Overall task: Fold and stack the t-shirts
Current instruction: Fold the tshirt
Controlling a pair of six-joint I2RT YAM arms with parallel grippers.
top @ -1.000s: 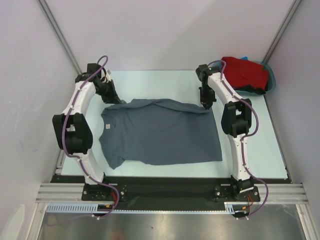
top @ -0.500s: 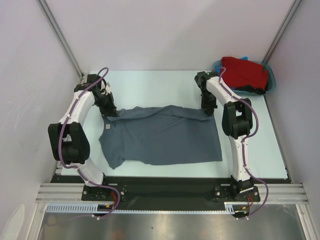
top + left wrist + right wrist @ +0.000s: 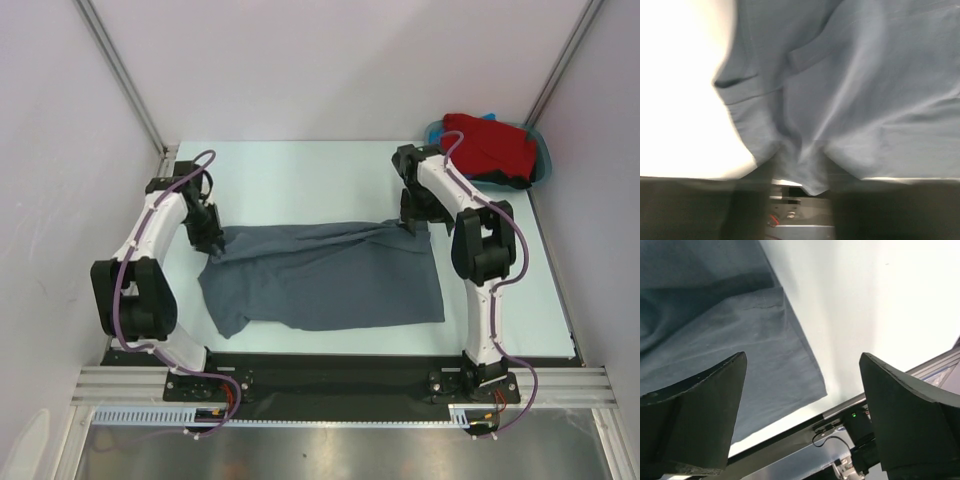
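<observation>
Shirts number two: one grey t-shirt [image 3: 330, 285] lies rumpled on the table [image 3: 300, 175], its far edge bunched between the two arms, and one red t-shirt [image 3: 490, 145] is heaped in the single teal tub [image 3: 545, 158] at the far right corner. We see the left gripper [image 3: 212, 244] letting go of the grey cloth's far left edge. The right gripper [image 3: 408, 224] has its fingers [image 3: 700, 410] wide apart at the far right corner.
</observation>
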